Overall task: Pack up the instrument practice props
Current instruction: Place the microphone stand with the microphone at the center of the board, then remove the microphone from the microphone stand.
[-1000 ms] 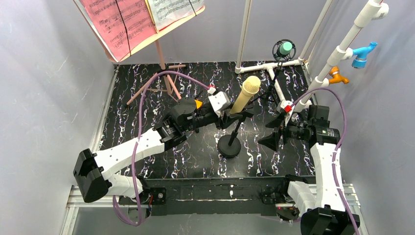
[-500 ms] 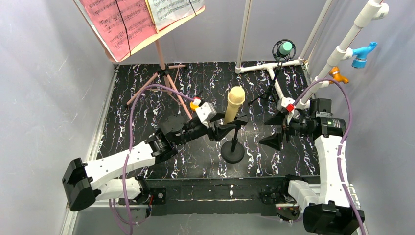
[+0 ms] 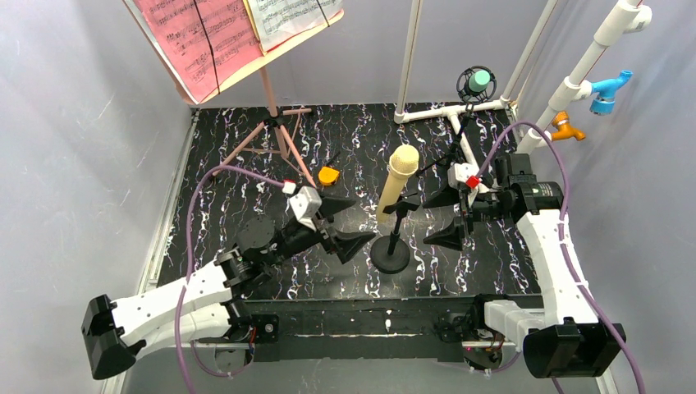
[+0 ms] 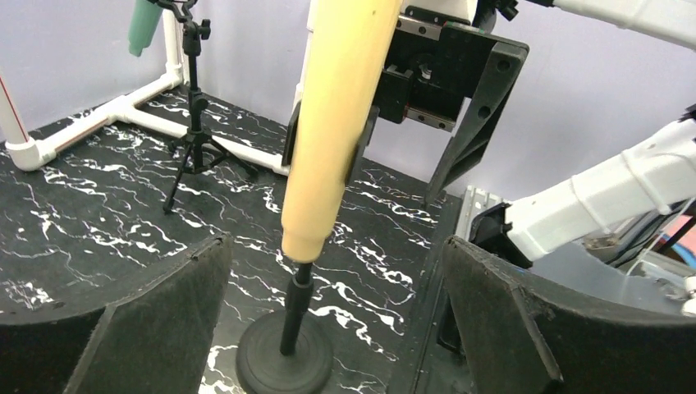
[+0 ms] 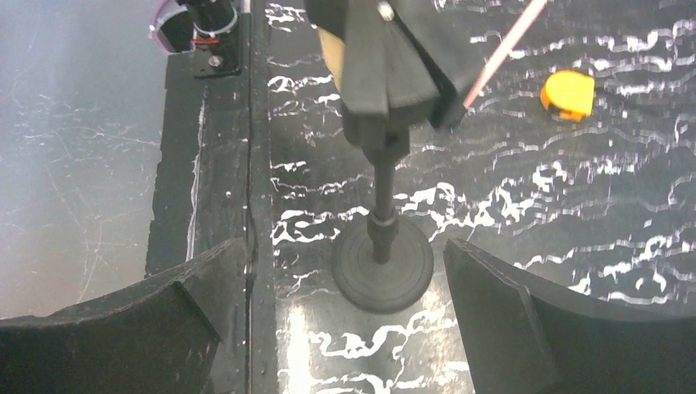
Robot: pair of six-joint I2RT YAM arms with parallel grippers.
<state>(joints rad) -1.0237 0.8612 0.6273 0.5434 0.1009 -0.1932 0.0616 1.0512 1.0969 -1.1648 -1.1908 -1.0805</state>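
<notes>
Black marbled table [image 3: 246, 164], grey walls round it. We see the beige mic [image 3: 397, 182] clipped in its black stand [image 3: 390, 254] mid-table, long axis near upright, head leaning a bit away from the arm bases and to the right. It sits between the two claws: left gripper [image 3: 361, 220] just to its left, right gripper [image 3: 428, 220] just to its right, both aimed inward at it. Both claws are released, jaws spread wide, nothing in either, neither touching the mic. Left wrist view puts the mic body centred between the fingers but ahead of them (a short push forward should bracket it). We judge the left marginally nearer; it's close. Teal mic [image 3: 477, 81] stands back right, music board [image 3: 222, 41] with sheets back left. Nothing looks packed yet.
</notes>
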